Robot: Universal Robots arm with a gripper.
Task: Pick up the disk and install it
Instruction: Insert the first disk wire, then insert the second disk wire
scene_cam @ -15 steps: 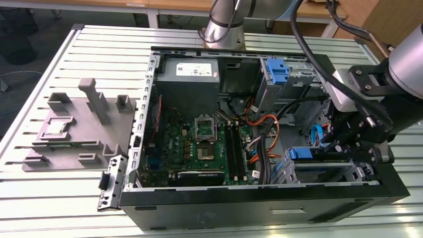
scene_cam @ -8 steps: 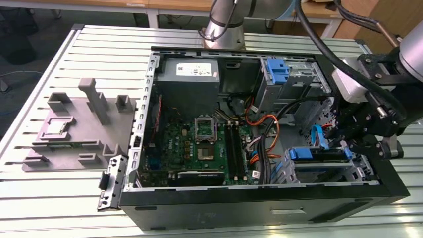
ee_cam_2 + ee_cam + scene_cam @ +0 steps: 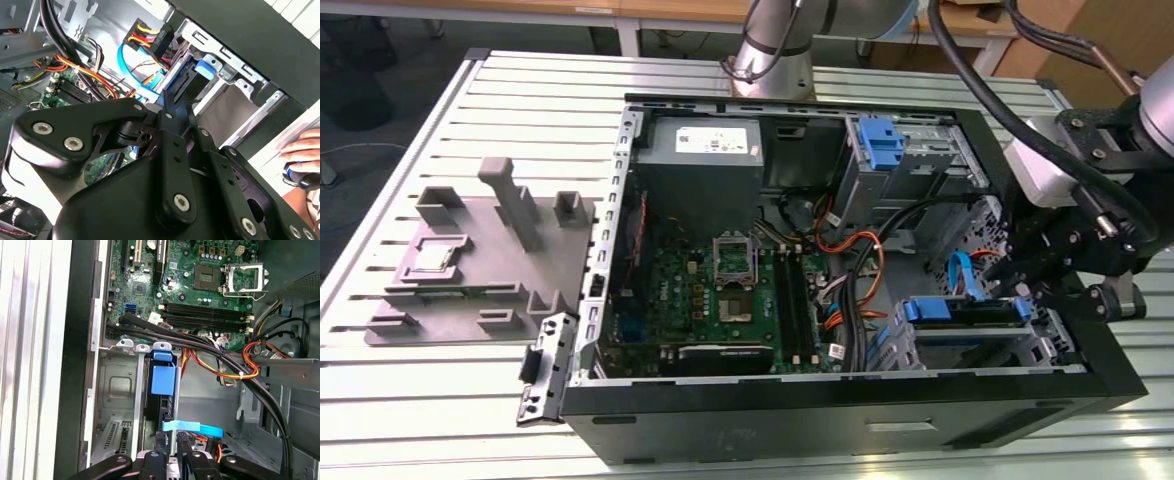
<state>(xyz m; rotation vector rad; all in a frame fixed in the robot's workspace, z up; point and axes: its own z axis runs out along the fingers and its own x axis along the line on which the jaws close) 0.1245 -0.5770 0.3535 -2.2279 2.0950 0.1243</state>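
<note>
The disk [image 3: 963, 310] stands on edge in the drive cage at the front corner of the open computer case, on the exterior view's right. Its blue carrier rail [image 3: 163, 379] shows between the cage's metal walls, and a blue corner [image 3: 204, 67] shows beyond the fingers in the second wrist view. My gripper [image 3: 1009, 290] hangs over that cage. In the first wrist view my gripper [image 3: 171, 440] has its two black fingers a little apart at the end of the disk, not shut on it. In the second wrist view my gripper [image 3: 167, 100] points into the cage with its fingertips close together.
A blue flat cable [image 3: 192, 428] crosses just above the fingers, and black and orange cables [image 3: 225, 367] run beside the cage. The motherboard [image 3: 720, 290], the grey power supply [image 3: 707, 140] and a second blue bracket [image 3: 881, 140] fill the case. A grey fixture [image 3: 480, 250] sits outside it. A person's hand [image 3: 300, 147] rests beyond the case wall.
</note>
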